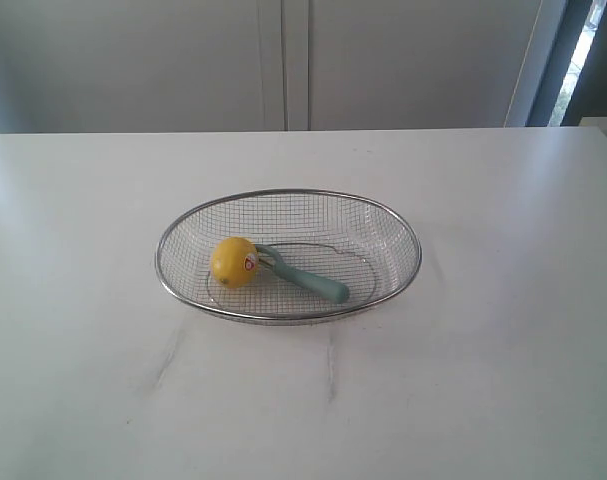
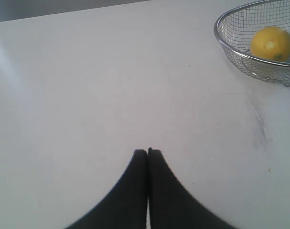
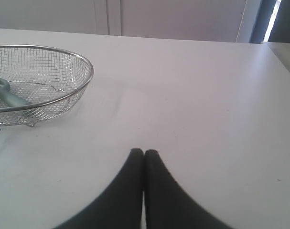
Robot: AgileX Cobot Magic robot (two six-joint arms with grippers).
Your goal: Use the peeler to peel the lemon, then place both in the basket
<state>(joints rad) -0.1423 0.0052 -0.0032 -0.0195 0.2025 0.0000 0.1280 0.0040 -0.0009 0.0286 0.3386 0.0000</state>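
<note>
While both pairs of fingers are pressed together on nothing, your left gripper (image 2: 147, 151) and right gripper (image 3: 144, 151) hang over bare table (image 1: 483, 380), each well apart from the basket (image 1: 283, 193). In the exterior view the basket sits mid-frame. The lemon (image 1: 233, 261) lies in its left half, against the blade end of the peeler (image 1: 308, 279), whose handle runs toward the lower right. Your left arm looks nearer the lemon, your right nearer the handle end.
</note>
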